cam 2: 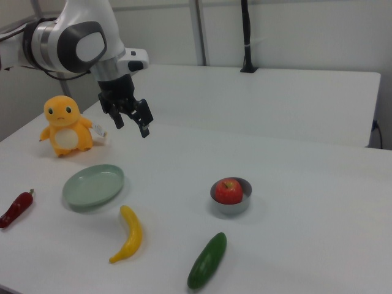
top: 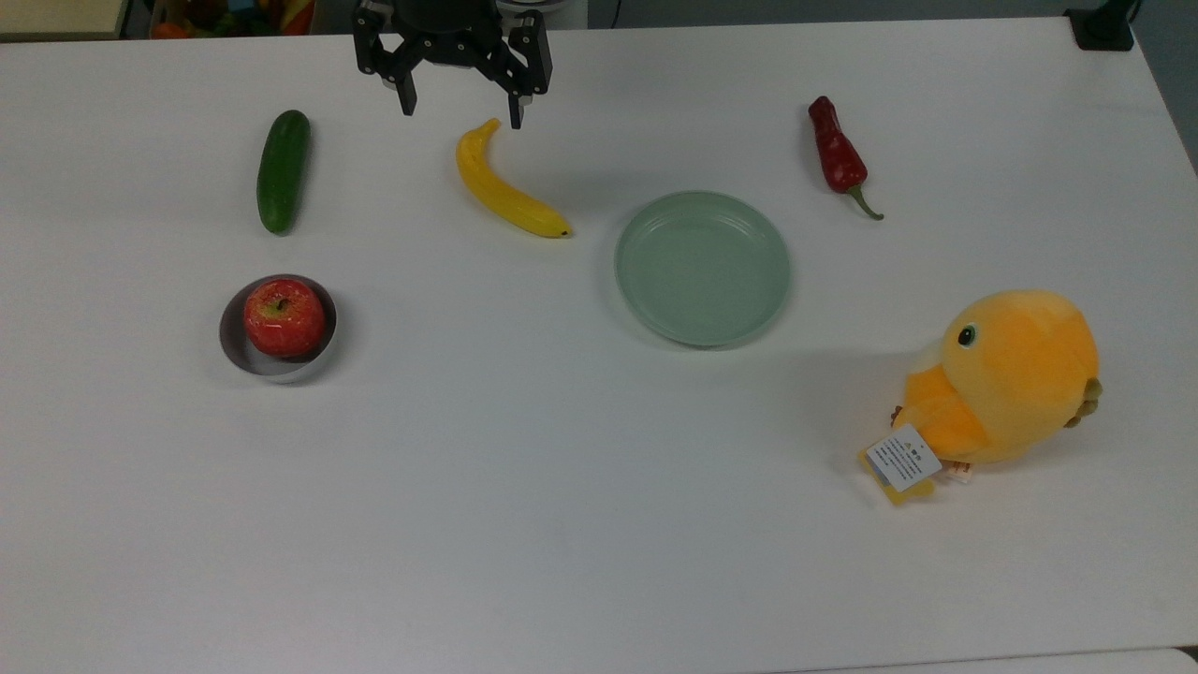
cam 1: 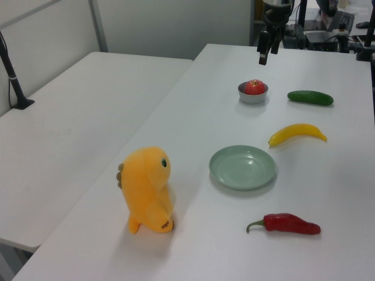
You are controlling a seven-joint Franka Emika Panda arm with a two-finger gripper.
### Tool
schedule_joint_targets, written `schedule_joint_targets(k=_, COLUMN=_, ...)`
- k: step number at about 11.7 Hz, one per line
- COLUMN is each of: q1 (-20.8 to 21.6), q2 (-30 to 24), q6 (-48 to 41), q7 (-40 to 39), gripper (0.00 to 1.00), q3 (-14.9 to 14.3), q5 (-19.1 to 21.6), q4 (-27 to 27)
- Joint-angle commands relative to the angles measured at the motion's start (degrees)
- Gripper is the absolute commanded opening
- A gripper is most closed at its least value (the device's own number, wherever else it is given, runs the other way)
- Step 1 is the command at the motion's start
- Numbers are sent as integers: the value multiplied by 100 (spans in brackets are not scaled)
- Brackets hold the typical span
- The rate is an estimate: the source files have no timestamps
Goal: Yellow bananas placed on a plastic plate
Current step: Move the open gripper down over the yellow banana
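Observation:
The yellow banana lies flat on the white table, curved, with its dark tip pointing toward the plastic plate. That pale green plate sits bare just to the top view's right of the banana. My black gripper hangs in the air above the table, open, with nothing between its fingers. In the top view it is just beyond the banana's far end.
A dark-green cucumber lies at the top view's left. Below it a red apple sits in a small grey bowl. A red pepper lies beyond the plate, and an orange plush toy stands at the top view's right.

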Motion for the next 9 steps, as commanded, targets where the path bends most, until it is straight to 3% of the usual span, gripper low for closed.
schedule_joint_targets(k=1, q1=-39, q2=-85, q6=-209, q7=-805, gripper=100, q3=-40, q5=270, q4=-39)
schedule_joint_targets(k=9, q1=-40, q2=-102, q6=-218, q7=-759, gripper=100, q3=-41, q5=281, q4=-74)
